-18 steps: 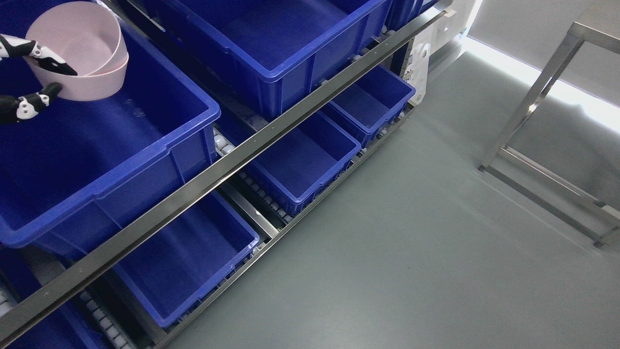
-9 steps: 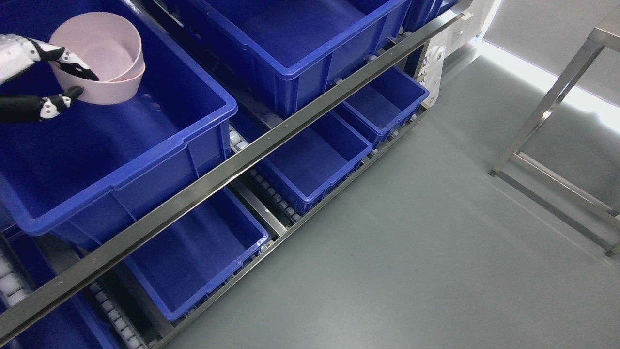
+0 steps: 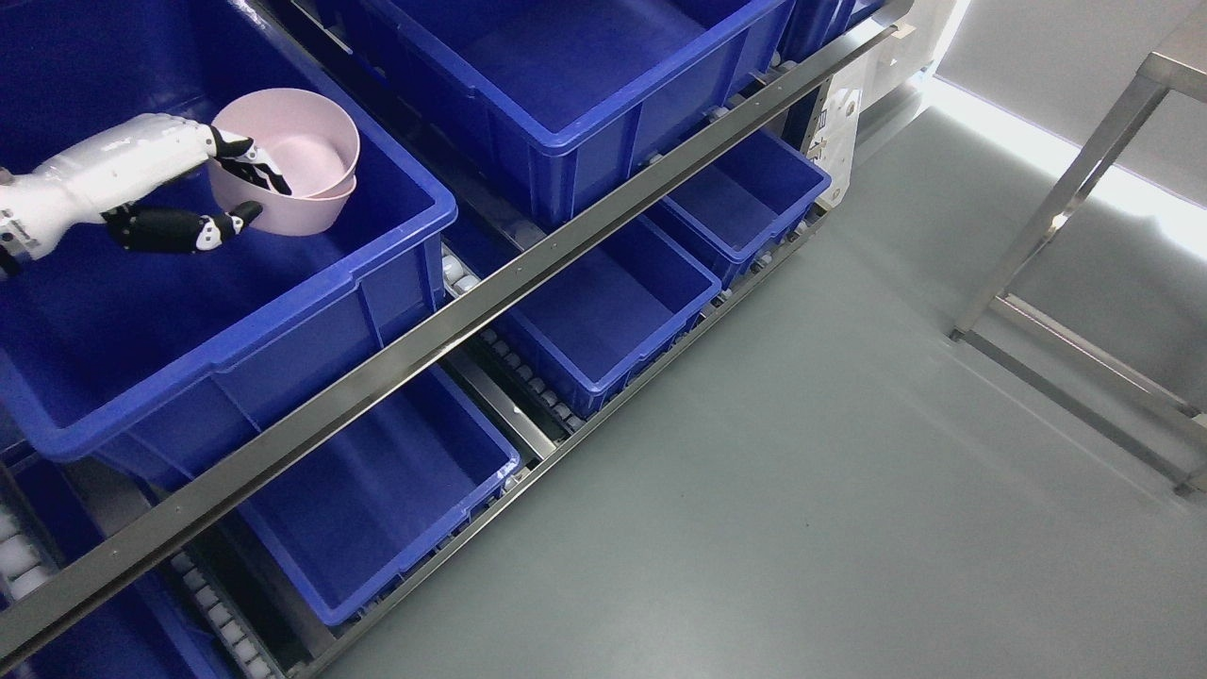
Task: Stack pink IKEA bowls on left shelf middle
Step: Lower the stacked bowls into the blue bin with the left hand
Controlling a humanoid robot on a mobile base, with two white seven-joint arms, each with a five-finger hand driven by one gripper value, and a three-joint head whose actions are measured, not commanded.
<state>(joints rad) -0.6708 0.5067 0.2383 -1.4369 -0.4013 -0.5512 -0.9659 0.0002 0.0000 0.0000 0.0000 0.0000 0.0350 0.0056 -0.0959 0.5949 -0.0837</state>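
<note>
left hand [image 3: 203,193] reaches in from the left, fingers pinched closed.

Bowls [image 3: 300,165]: pale pink, plain, no pattern. Left hand [image 3: 141,193]: white shell, fingers [image 3: 247,162] black with white patches. Bin [image 3: 283,311] around the fingers: solid blue. Shelf rail [image 3: 528,269] below: bare grey metal. Floor [image 3: 801,490]: flat grey-green.

Bright glare spills along the floor [image 3: 1037,132] at upper right; elsewhere even, sharp.
</note>
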